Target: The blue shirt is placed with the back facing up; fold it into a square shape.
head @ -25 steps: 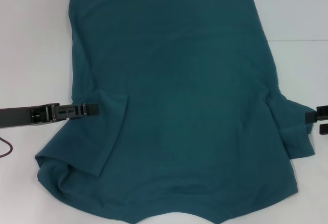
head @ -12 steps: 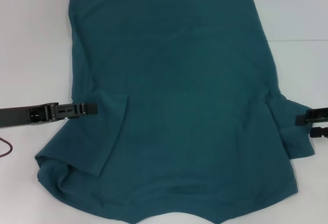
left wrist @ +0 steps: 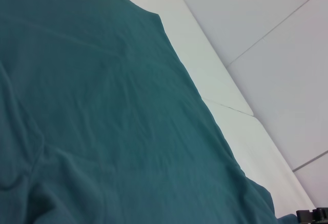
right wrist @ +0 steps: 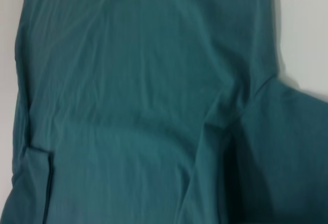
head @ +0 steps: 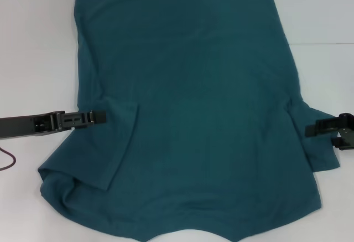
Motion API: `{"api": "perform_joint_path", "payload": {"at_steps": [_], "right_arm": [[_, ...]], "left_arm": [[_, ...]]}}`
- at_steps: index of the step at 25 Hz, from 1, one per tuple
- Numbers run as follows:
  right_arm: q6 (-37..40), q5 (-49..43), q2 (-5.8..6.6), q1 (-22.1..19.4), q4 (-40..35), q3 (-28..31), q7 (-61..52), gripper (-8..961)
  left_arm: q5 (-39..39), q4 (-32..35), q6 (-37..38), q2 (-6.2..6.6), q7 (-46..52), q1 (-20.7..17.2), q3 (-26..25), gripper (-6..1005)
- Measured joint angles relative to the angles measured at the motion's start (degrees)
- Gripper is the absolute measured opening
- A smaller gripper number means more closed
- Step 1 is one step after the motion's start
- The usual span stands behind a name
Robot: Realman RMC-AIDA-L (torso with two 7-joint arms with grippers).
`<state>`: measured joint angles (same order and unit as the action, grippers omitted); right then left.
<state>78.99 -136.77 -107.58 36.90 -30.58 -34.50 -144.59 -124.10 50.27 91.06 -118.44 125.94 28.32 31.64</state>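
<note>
One blue shirt (head: 188, 114), two grippers, one table (head: 33, 48). The shirt lies spread flat on the white table, plain side up, no lettering visible, and covers most of the middle of the head view. Its straight hem edge is at the far side; the curved neck edge is at the near edge of the view.

Two sleeves. The sleeve on the robot's left is folded inward over the body, making a flap with a straight vertical edge just beside the left gripper's tip; below it the cloth bunches into a rumpled corner. The sleeve on the robot's right still sticks out sideways, unfolded, toward the right gripper.

Left gripper (head: 99, 118) reaches in from the left edge, arm horizontal, its tip over the folded sleeve at the shirt's left side. The fingers pinch no cloth, but I cannot tell how close together or far apart they are. The left wrist view shows only the shirt (left wrist: 102, 131) surface, white table (left wrist: 230, 126) beyond it, and a dark bit of the other gripper (left wrist: 312, 216) at the far corner.

Right gripper (head: 332, 132) sits at the right edge, over the tip of the outstretched right sleeve. Two dark fingers show with a gap between them, so the pincer stands apart, nothing seen clamped in it. The right wrist view is filled by shirt (right wrist: 154, 106), with the sleeve seam and the folded left flap visible.

One thin dark cable (head: 8, 159) lies on the table near the left edge.
</note>
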Motion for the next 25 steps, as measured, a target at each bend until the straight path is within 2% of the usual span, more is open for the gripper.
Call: {"api": "perform_joint_path", "payload": {"at_steps": [5,16,21,25], "right_arm": [[0.0,0.0,0.03,0.0,-0.4,-0.3,0.1,572],[-1.1,-1.4,0.10,0.0,-0.5,-1.0,0.4,373],[0.0,-1.6,0.19,-0.2,-2.1,-1.6,0.8,130],[1.6,-1.7,1.12,-1.2,-6.5,-1.9,-0.5,51]], "left_arm": [[0.0,0.0,-0.1,0.03,0.0,0.1,0.0,886],[0.0,0.0,-0.3,0.06,0.0,0.1,0.2,886],[0.0,0.0,-0.7,0.01,0.0,-0.2,0.1,886],[0.0,0.0,-0.7,0.06,0.0,-0.3,0.0,885]]}}
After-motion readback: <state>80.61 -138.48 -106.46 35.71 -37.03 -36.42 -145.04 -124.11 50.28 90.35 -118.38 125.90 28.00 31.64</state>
